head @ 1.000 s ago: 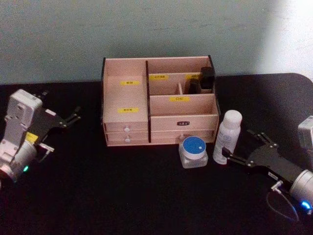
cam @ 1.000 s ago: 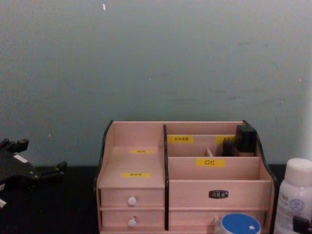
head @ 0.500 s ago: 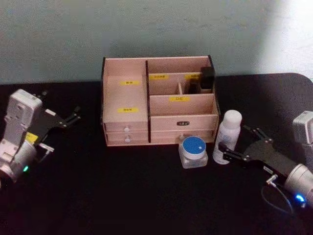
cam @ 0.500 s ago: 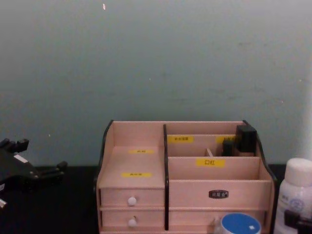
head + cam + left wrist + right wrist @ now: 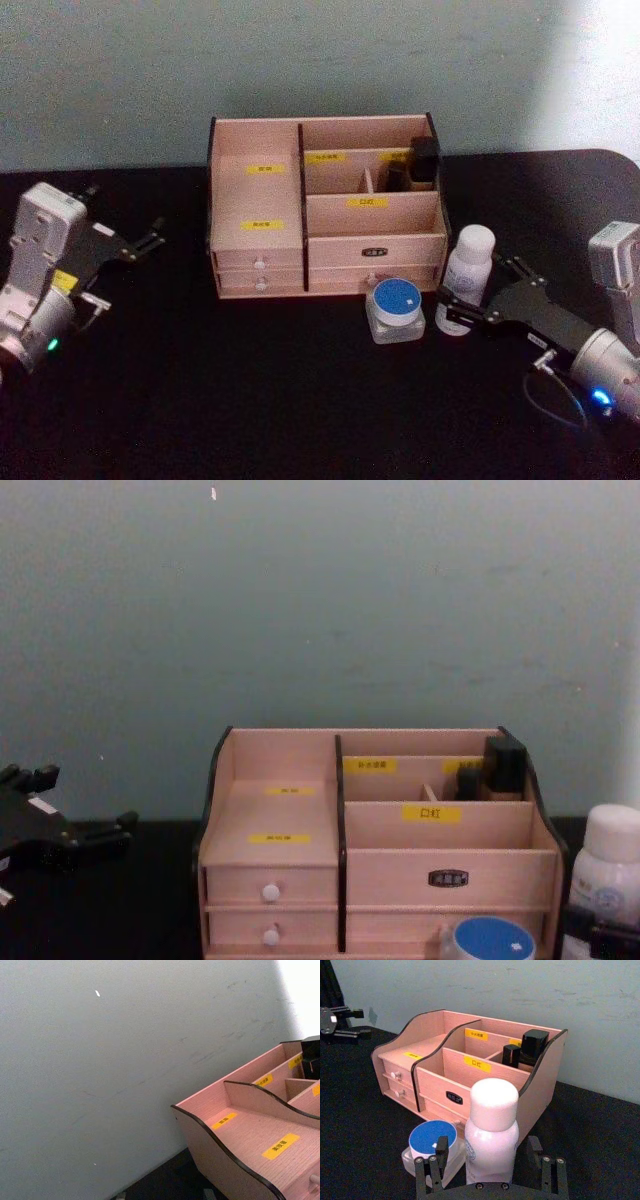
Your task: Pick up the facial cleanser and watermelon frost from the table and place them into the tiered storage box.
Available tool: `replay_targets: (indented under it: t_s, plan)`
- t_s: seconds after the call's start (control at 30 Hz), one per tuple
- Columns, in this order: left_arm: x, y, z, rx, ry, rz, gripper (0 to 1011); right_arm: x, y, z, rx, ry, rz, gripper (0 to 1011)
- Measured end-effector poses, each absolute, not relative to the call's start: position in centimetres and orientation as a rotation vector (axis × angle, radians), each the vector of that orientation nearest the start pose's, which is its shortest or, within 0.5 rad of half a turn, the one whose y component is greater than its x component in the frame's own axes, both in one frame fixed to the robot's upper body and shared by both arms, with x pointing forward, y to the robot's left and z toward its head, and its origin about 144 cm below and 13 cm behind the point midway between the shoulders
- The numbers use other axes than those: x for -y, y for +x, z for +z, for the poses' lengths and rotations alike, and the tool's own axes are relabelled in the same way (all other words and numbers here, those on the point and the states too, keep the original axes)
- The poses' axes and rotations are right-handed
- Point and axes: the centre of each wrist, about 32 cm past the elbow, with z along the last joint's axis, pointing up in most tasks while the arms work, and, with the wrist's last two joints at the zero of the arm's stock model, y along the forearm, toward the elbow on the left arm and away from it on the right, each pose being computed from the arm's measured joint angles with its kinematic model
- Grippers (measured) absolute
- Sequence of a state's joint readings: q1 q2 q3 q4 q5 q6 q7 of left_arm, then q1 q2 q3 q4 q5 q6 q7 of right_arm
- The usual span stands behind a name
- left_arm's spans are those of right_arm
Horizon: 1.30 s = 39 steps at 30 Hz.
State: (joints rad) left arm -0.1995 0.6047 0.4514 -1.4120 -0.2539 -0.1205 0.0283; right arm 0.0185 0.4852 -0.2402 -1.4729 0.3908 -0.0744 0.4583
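Right gripper (image 5: 478, 293) spread, straddling white round-capped bottle (image 5: 470, 262) beside light wooden tiered storage box (image 5: 256, 198); left gripper (image 5: 125, 214) spread, parked

The tiered storage box (image 5: 255, 200) sits mid-frame — jar (image 5: 396, 308) just before its lower-right corner, bottle (image 5: 469, 268) just right of the jar.

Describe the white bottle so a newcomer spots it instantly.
Find the tiered storage box. Just off its front right corner stands the white bottle, flanked by the open right gripper. It is tall with a rounded cap, unlike the squat blue-lidded jar beside it.
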Motion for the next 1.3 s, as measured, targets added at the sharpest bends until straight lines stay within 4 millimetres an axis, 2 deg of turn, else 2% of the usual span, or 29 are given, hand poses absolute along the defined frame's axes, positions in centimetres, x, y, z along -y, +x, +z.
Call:
replay_targets:
  t_s: [1.3]
  plan:
    - [-30.97, 48.86, 113.98, 0.285, 0.305, 1.248, 1001, 31.07, 46.38, 111.62, -0.047, -0.145, -0.957, 1002]
